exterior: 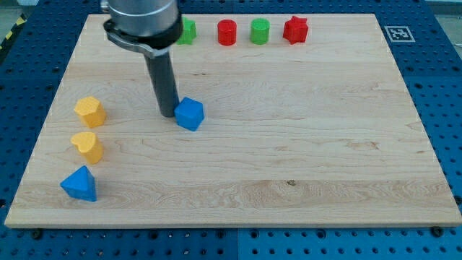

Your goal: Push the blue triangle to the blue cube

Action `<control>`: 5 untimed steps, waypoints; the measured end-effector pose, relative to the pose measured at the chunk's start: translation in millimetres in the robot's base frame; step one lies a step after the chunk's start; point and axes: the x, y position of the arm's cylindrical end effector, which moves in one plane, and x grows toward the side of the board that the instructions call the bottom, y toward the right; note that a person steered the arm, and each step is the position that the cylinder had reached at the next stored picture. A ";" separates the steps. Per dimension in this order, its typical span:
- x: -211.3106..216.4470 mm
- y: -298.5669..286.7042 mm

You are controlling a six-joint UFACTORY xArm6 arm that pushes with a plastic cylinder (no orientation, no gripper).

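The blue triangle (79, 184) lies near the board's bottom left corner. The blue cube (190, 113) sits left of the board's middle. My tip (167, 114) rests on the board just left of the blue cube, touching or nearly touching it, and far up and to the right of the blue triangle. The rod rises from there to the arm's dark flange at the view's top.
Two yellow blocks (90, 111) (88, 146) stand in a column above the blue triangle. Along the top edge sit a green block (187, 32) partly behind the arm, a red cylinder (227, 32), a green cylinder (260, 31) and a red star (295, 29). The wooden board (303, 166) lies on a blue perforated table.
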 end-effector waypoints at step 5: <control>159.9 -44.2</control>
